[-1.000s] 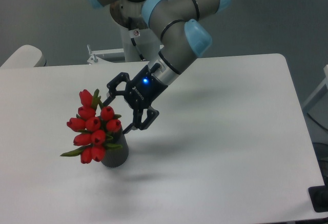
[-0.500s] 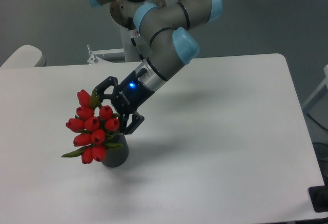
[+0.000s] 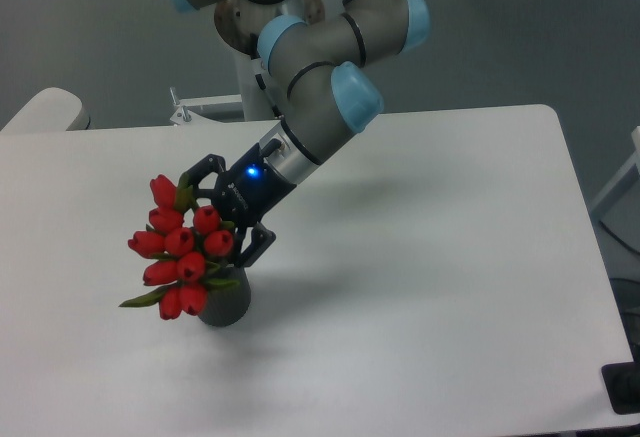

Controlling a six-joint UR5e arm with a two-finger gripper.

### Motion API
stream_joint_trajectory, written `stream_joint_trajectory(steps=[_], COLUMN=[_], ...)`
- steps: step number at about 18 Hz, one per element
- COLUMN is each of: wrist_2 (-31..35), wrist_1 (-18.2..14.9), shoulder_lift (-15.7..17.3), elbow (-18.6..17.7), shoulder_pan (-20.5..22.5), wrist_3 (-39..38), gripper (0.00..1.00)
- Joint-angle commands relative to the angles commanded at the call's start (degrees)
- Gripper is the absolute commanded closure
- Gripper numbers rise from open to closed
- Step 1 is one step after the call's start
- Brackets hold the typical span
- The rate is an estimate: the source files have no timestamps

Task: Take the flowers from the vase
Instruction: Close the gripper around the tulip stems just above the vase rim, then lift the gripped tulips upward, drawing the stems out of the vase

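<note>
Flowers [image 3: 180,247] stood in vase [image 3: 226,303], leaning left, near table's [image 3: 450,257] front-left part. Hand [image 3: 218,213] spread open, fingers flanking upper right side of bunch, one above, one below; contact unclear. Arm [image 3: 320,87] reached from table's far edge.

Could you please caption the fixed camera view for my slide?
Open pincer flanking red flowers that stand in the dark vase.

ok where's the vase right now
The vase stands on the white table in the left-front part of the camera view, beneath the flowers, with the open hand just above it.
</note>
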Motion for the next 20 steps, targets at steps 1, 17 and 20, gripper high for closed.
stream_joint_trajectory(steps=[1, 17, 20], wrist_2=[0.0, 0.1, 0.1], wrist_1=[0.0, 1.1, 1.1], shoulder_lift=[0.0, 0.0, 0.1], elbow=[0.2, 0.8, 0.9], shoulder_pan=[0.0, 0.4, 0.7], wrist_3=[-0.6, -1.3, -1.3], gripper=[0.01, 0.66, 0.67])
